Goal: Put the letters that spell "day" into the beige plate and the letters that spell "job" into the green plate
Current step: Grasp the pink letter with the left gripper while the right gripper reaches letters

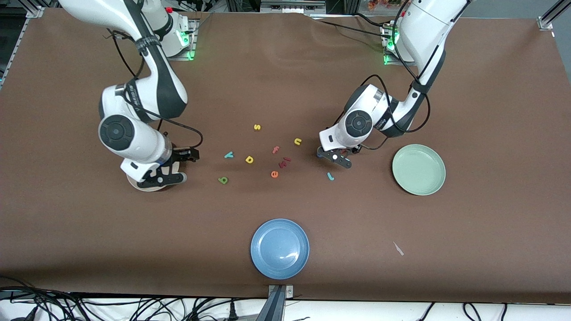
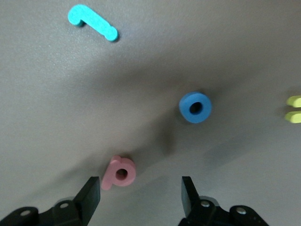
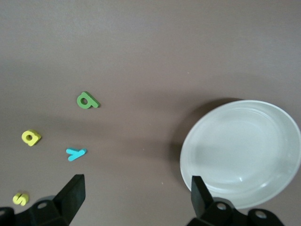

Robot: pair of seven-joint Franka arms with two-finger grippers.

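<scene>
The right claw point(image 3: 136, 200), fingers wide, hangs over the round cream-beige plate point(image 1: 149, 187), hiding most of it. The left claw point(image 2: 141, 197), fingers apart and empty, hangs low over the small pinkish-red foam b point(image 2: 120, 172) mid-tabletop; the blue foam ring o point(image 2: 195, 107) is hidden in the front view.

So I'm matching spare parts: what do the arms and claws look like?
Both arms are glossy white with black joint bands, dark round joint caps and loose black cables. Green lights glow at the bases. The left claw and right claw are black, with flat black fingers.
</scene>
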